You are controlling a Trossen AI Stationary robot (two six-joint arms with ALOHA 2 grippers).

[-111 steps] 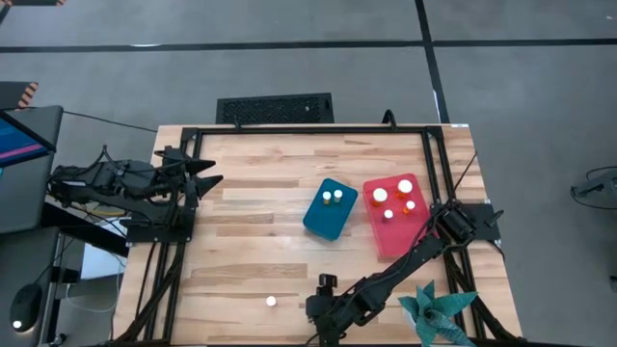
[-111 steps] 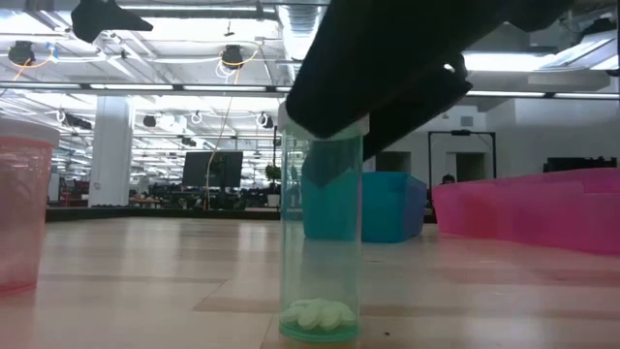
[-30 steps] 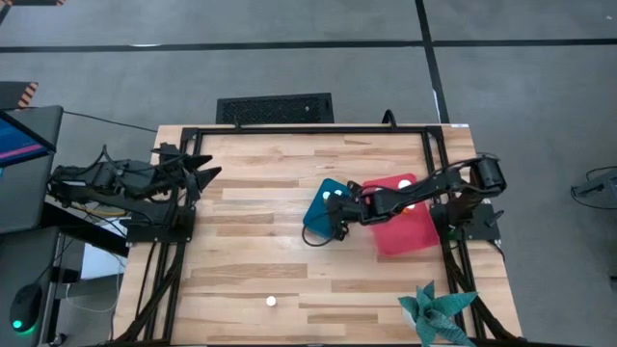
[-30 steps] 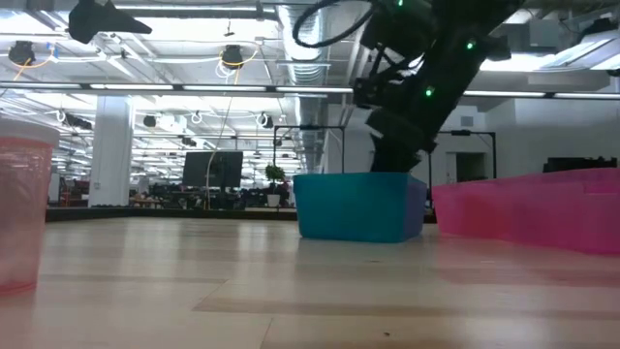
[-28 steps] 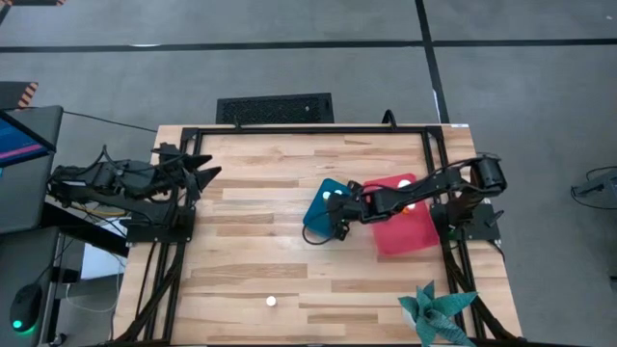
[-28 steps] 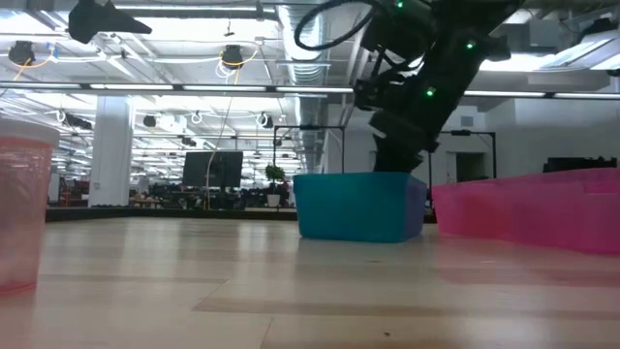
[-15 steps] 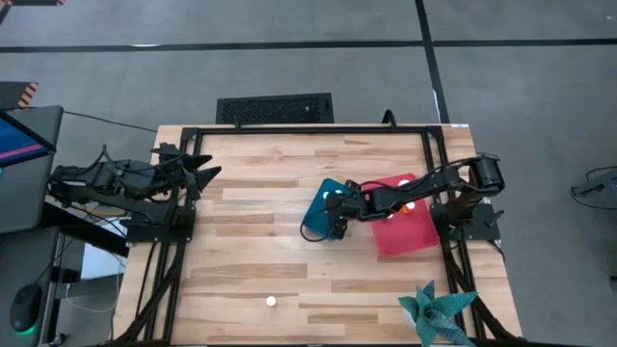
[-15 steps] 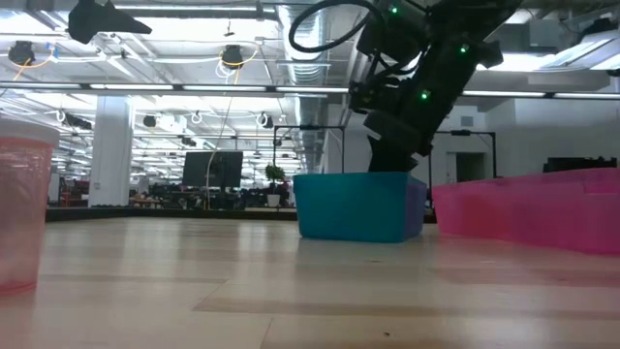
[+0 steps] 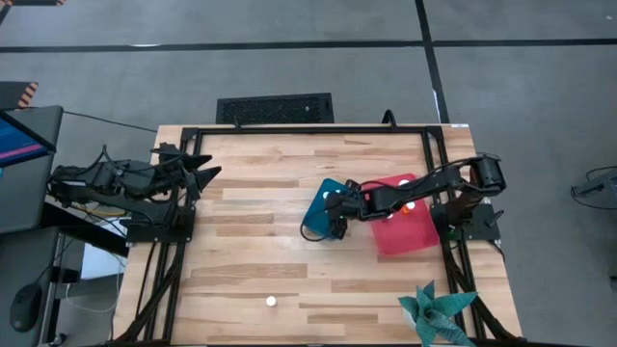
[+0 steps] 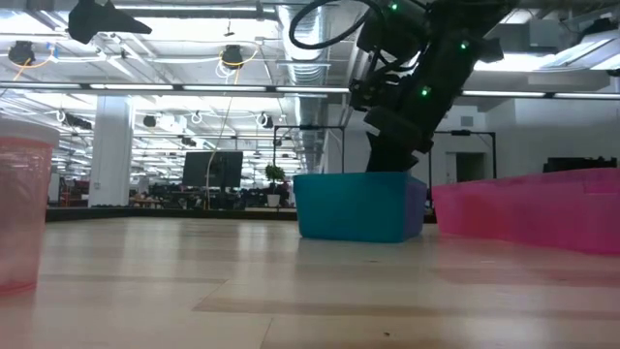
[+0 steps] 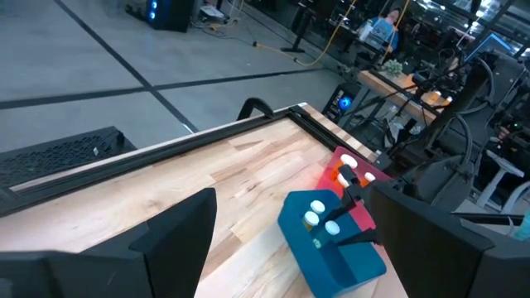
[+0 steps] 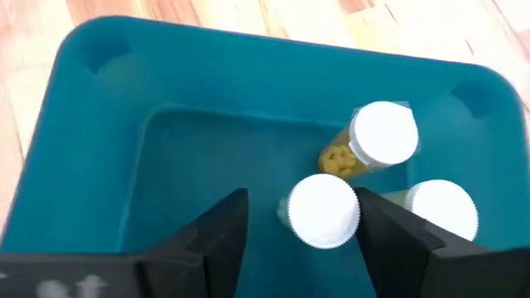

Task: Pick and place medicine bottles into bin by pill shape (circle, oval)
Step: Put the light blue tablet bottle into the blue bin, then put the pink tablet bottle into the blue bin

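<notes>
My right gripper (image 12: 301,195) hangs open over the teal bin (image 12: 207,149), fingers pointing down; it also shows in the high view (image 9: 335,220). Three white-capped bottles are in this bin. One (image 12: 325,211) stands between my fingers, with a clear gap to one finger. One (image 12: 383,132) leans, with yellow pills showing. One (image 12: 441,211) is beside the other finger. The red bin (image 9: 410,231) lies right of the teal bin (image 9: 318,204), under my right arm. One bottle (image 9: 271,301) stands alone near the table's near edge. My left gripper (image 9: 207,173) waits open at the table's left.
A teal paper plant (image 9: 439,313) stands at the near right corner. A black frame (image 9: 308,129) runs round the table's edges. A pinkish translucent bottle (image 10: 19,213) stands close to the low camera. The left wrist view shows both bins (image 11: 331,248) and bottles in the red one (image 11: 348,164).
My right gripper has shifted a little toward the table's left over the teal bin. Some seconds ago it was at the near edge over a bottle that is no longer there.
</notes>
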